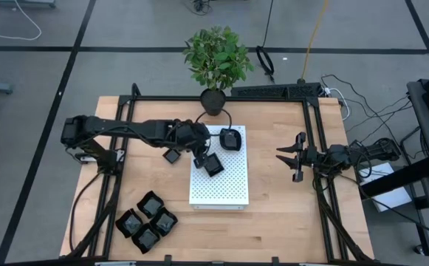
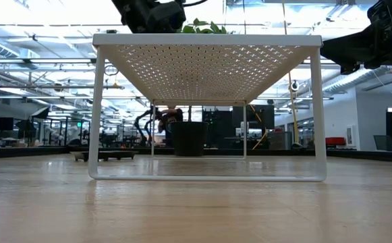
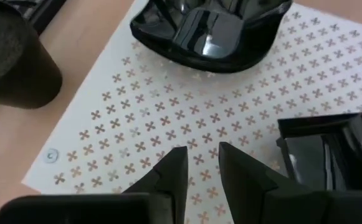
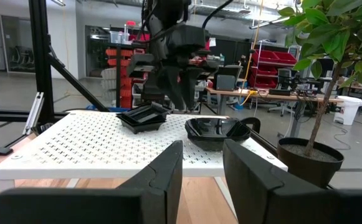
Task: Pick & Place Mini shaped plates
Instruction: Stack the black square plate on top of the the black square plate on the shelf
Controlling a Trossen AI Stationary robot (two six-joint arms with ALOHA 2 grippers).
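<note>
Two mini shaped plates, glossy black, rest on the white perforated board [image 1: 225,188]: a rounded one [image 1: 232,139] at its far end and a square one [image 1: 213,165] nearer the middle. My left gripper [image 3: 202,165] hangs over the board, slanting down, just beside the square plate [image 3: 333,152]. Its fingers are slightly open with nothing between them. Another small plate [image 1: 172,156] lies on the table left of the board. Several more [image 1: 146,219] are clustered near the front left. My right gripper [image 1: 288,157] waits open above the table's right side, pointing at the board.
A black pot [image 1: 213,101] with a leafy plant stands at the table's far edge, just behind the board. The board stands on thin white legs [image 2: 96,115] above the wood. A black frame [image 1: 314,133] runs along the table's sides.
</note>
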